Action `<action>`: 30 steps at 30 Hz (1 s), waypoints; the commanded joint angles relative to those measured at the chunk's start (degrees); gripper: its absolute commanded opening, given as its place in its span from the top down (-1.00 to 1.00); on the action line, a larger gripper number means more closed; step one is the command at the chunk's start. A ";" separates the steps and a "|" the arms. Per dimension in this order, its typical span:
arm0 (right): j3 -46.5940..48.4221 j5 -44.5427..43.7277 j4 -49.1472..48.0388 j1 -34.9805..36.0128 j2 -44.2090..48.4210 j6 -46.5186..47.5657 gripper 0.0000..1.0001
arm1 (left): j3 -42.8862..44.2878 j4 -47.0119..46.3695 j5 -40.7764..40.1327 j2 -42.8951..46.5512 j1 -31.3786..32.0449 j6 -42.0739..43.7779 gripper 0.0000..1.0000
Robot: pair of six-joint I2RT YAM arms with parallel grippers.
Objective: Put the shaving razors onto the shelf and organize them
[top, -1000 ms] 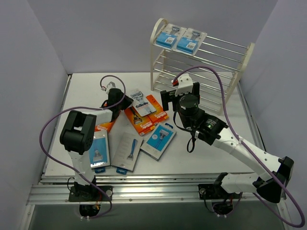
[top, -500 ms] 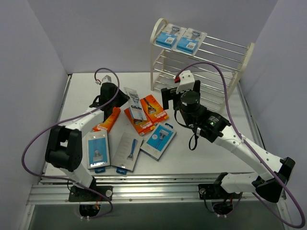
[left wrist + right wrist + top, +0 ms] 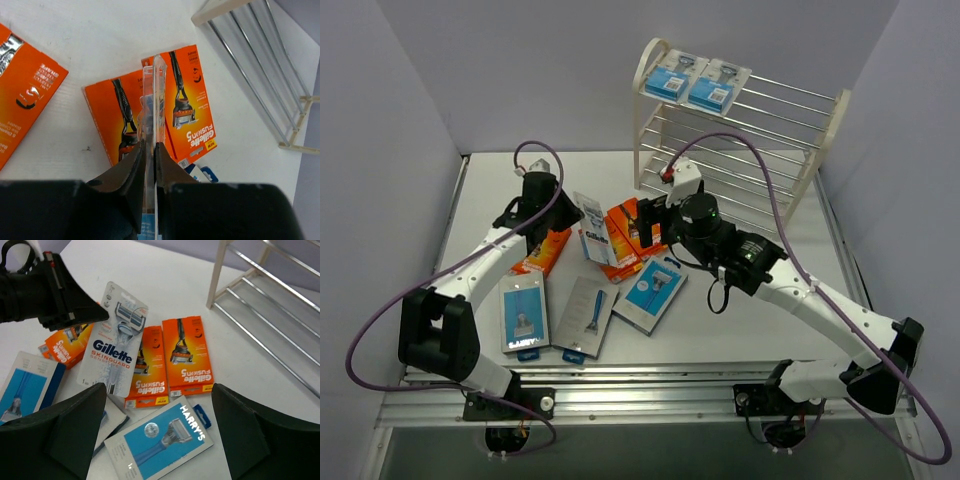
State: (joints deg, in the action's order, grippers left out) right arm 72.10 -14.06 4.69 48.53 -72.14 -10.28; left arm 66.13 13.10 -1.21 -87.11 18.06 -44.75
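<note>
My left gripper (image 3: pixel 568 215) is shut on a white Gillette Skinguard razor pack (image 3: pixel 592 230) and holds it on edge above the table. In the left wrist view the pack (image 3: pixel 153 95) shows edge-on between the shut jaws of the left gripper (image 3: pixel 150 146). My right gripper (image 3: pixel 646 225) is open and empty, just right of the held pack (image 3: pixel 115 342), over two orange razor boxes (image 3: pixel 187 354) (image 3: pixel 150 366). The right gripper (image 3: pixel 159 387) has wide-spread fingers. The cream shelf (image 3: pixel 745 135) stands at the back right with two blue packs (image 3: pixel 672 75) (image 3: pixel 712 88) on its top tier.
A blue Harry's pack (image 3: pixel 160 440) lies near the orange boxes. A third orange box (image 3: pixel 545 250) and two more flat packs (image 3: pixel 523 312) (image 3: pixel 585 315) lie at the front left. The shelf's lower rods (image 3: pixel 270 300) are bare. Walls close in on both sides.
My left gripper has lifted the Gillette pack off the orange boxes and turned it on edge. My right gripper has moved left and down toward the pack.
</note>
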 commanded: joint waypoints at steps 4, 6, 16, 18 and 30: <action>0.68 -1.93 1.12 6.22 -3.36 -2.81 -0.57 | 6.11 7.98 -3.44 3.79 4.17 -0.60 0.95; 0.42 -2.81 0.76 7.71 -4.23 -3.07 -0.56 | 8.83 10.70 -4.49 3.70 5.92 -0.95 0.95; -1.43 -7.64 -1.87 13.34 -6.08 -2.38 -0.50 | 15.96 18.36 -6.17 3.88 8.21 -4.29 0.95; -1.61 -8.69 -2.40 14.13 -6.35 -1.76 -0.51 | 16.92 19.15 -5.30 3.62 8.30 -4.55 0.95; -2.05 -13.53 -4.07 16.59 -9.16 1.93 -0.61 | 21.14 19.68 0.59 3.09 8.92 -6.31 0.95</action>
State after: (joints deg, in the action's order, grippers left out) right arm 70.48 -23.73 2.76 64.62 -80.44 -10.15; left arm 83.44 33.23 -3.79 -84.84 26.46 -49.80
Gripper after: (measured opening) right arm 0.800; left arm 0.183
